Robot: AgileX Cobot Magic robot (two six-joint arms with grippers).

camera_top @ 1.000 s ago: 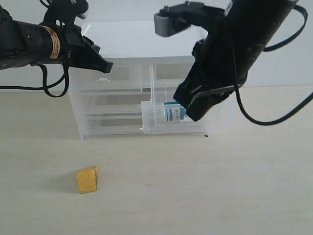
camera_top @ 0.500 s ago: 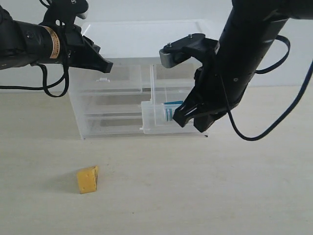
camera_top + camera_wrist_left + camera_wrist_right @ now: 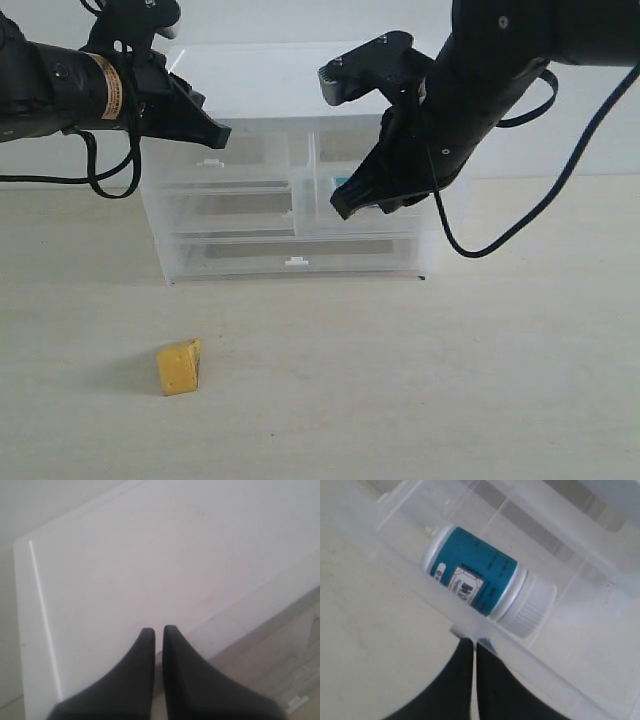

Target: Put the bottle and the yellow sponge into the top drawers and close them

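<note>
The bottle (image 3: 479,580) lies on its side inside the right top drawer (image 3: 372,222) of the cabinet (image 3: 280,90), which stands by the far edge of the surface (image 3: 480,380). The right claw (image 3: 474,642), fingers together and empty, touches that drawer's front. The left claw (image 3: 158,630), also pressed together, hangs by the front edge of the cabinet's top. The yellow sponge (image 3: 180,366) sits toward the near left corner.

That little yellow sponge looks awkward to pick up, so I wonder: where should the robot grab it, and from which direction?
Probably from straight above. The yellow sponge sits alone on the table, with nothing close beside it to get in the way. Pinch it across two opposite flat faces around its thicker middle, because a wedge would likely slip out if it were squeezed at its thin end.
</note>
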